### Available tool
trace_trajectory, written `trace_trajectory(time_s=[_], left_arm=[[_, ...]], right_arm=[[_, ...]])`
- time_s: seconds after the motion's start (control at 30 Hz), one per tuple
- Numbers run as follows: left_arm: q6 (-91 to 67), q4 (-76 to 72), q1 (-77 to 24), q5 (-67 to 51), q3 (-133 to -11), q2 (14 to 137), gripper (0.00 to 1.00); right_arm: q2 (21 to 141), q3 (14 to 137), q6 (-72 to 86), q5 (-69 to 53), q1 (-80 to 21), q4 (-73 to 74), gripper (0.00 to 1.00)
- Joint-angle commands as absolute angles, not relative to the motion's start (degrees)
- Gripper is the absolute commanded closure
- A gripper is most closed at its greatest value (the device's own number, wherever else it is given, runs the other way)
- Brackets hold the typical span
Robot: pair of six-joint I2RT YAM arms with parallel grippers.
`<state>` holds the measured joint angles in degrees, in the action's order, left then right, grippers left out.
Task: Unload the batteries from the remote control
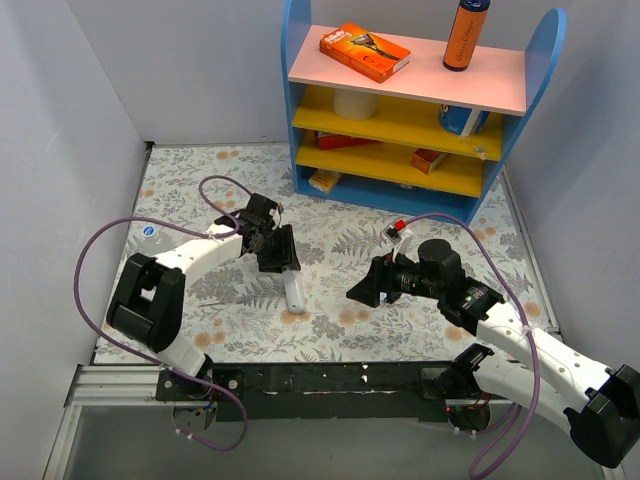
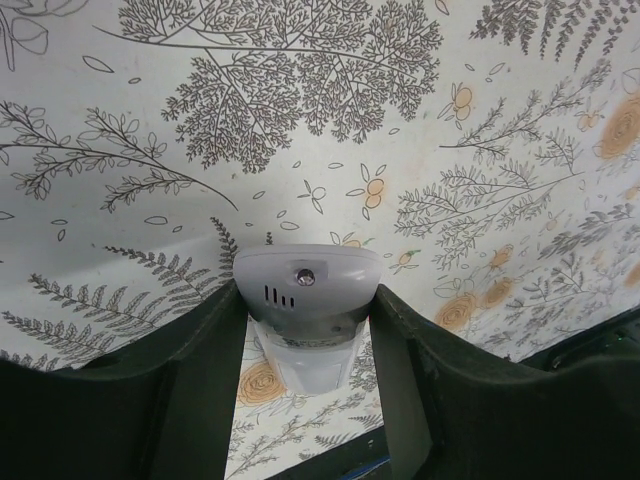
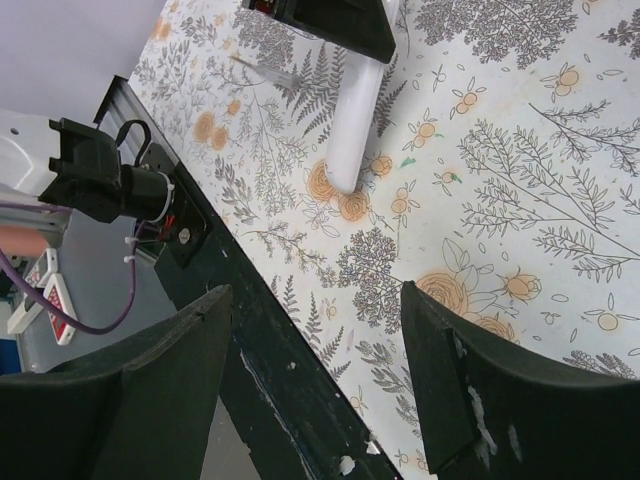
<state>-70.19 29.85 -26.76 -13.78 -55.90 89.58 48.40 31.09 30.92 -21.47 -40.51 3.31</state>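
The white remote control (image 1: 294, 290) is held by my left gripper (image 1: 279, 252), which is shut on its upper end; its lower end points toward the near table edge. In the left wrist view the remote (image 2: 306, 300) sits end-on between the two dark fingers. It also shows in the right wrist view (image 3: 355, 125) under the left gripper. My right gripper (image 1: 362, 288) is open and empty, to the right of the remote, with a gap between them. No blue batteries and no separate cover show.
A blue shelf unit (image 1: 420, 100) with pink and yellow boards stands at the back, holding an orange box (image 1: 365, 51), a bottle (image 1: 466, 33) and other items. The black front rail (image 1: 330, 380) runs along the near edge. Grey walls stand on both sides.
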Motion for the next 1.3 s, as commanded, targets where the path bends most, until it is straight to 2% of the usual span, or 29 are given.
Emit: trace_trajectory(time_s=[0.0, 0.13, 0.2, 0.47, 0.5, 0.53, 0.77, 0.87, 1.0, 1.13, 1.27], left_arm=[[-66.01, 34.89, -27.16, -11.42, -60.38, 92.45, 1.00], [-65.83, 34.89, -28.30, -12.48, -61.08, 94.83, 0.99], [-65.92, 34.72, -29.35, -12.83, -61.52, 95.80, 0.91], [-68.20, 30.15, -31.64, -19.58, -59.15, 97.56, 0.83], [-68.90, 28.75, -31.90, -20.38, -58.54, 97.56, 0.79], [-69.17, 28.31, -32.08, -21.00, -58.54, 97.38, 0.69], [-68.20, 26.98, -32.43, -22.15, -58.36, 93.35, 0.44], [-67.50, 27.33, -32.43, -22.50, -58.88, 91.06, 0.38], [-66.89, 27.33, -32.52, -22.94, -58.45, 88.60, 0.32], [-66.44, 28.21, -32.34, -22.15, -57.75, 86.32, 0.32], [-67.58, 26.99, -30.59, -23.98, -55.11, 82.11, 0.32]], right_arm=[[47.64, 32.96, 29.18, -20.74, -40.34, 3.08, 0.26], [48.07, 32.52, 28.92, -20.57, -40.34, 3.08, 0.26], [48.16, 32.43, 28.57, -20.22, -40.34, 3.42, 0.26], [49.22, 33.31, 27.42, -17.49, -40.34, 6.24, 0.26], [49.39, 33.40, 27.33, -17.40, -40.34, 6.41, 0.26], [49.83, 33.49, 26.99, -17.32, -40.43, 7.03, 0.26], [52.73, 35.15, 24.87, -15.73, -40.34, 11.69, 0.20], [53.09, 36.03, 24.79, -15.47, -40.52, 11.60, 0.20], [54.05, 37.61, 23.91, -15.47, -40.52, 11.60, 0.22], [56.15, 39.46, 20.66, -16.09, -43.49, 9.59, 0.26], [59.32, 41.65, 10.75, -7.86, -50.61, 7.21, 0.27]])
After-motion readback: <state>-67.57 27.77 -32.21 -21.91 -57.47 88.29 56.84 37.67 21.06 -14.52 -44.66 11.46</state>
